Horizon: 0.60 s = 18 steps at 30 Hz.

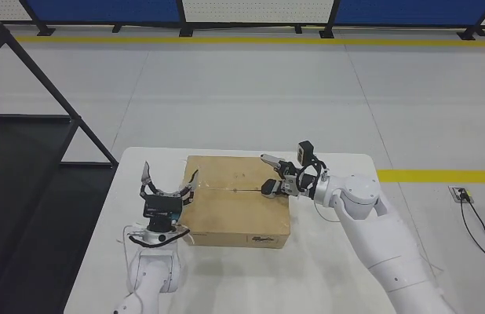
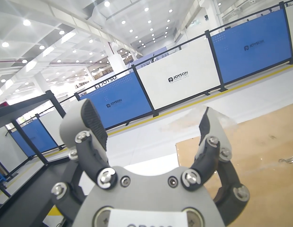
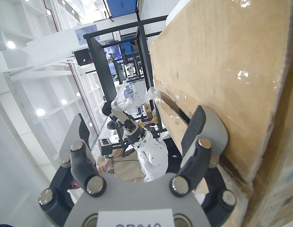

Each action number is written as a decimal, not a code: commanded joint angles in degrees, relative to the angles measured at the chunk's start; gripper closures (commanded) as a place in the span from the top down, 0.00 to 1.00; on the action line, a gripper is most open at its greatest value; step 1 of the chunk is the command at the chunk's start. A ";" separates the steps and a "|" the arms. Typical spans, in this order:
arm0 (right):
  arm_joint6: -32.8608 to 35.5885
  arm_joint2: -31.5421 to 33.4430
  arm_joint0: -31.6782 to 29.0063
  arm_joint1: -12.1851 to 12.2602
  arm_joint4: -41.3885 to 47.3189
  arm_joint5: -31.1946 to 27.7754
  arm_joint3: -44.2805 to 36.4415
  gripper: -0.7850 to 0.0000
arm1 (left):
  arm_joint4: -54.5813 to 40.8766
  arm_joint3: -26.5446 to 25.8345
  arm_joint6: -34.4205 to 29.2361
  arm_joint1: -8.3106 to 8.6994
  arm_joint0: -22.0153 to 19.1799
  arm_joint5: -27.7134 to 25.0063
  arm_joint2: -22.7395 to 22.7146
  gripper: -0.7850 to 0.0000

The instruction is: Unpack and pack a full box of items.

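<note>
A closed brown cardboard box (image 1: 236, 200) lies in the middle of the white table (image 1: 321, 259), with clear tape along its centre seam. My left gripper (image 1: 167, 184) stands open just off the box's left edge, fingers pointing up and away. In the left wrist view the left gripper (image 2: 148, 119) has a scrap of clear tape (image 2: 222, 116) clinging to one fingertip. My right gripper (image 1: 268, 174) is open over the box's right edge. In the right wrist view the right gripper (image 3: 139, 121) has one finger (image 3: 196, 128) resting on the box top (image 3: 219, 55) beside the seam, where the flaps gape slightly.
A black metal frame (image 1: 46, 110) stands off the table's left side. Blue and white barrier panels (image 1: 258, 9) line the far floor. Bare tabletop lies in front of the box and to its right.
</note>
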 commanded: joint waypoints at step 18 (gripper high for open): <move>0.66 0.09 0.15 0.21 0.55 -0.67 1.14 1.00 | -3.78 -2.39 1.95 -0.61 2.27 1.32 -2.10 1.00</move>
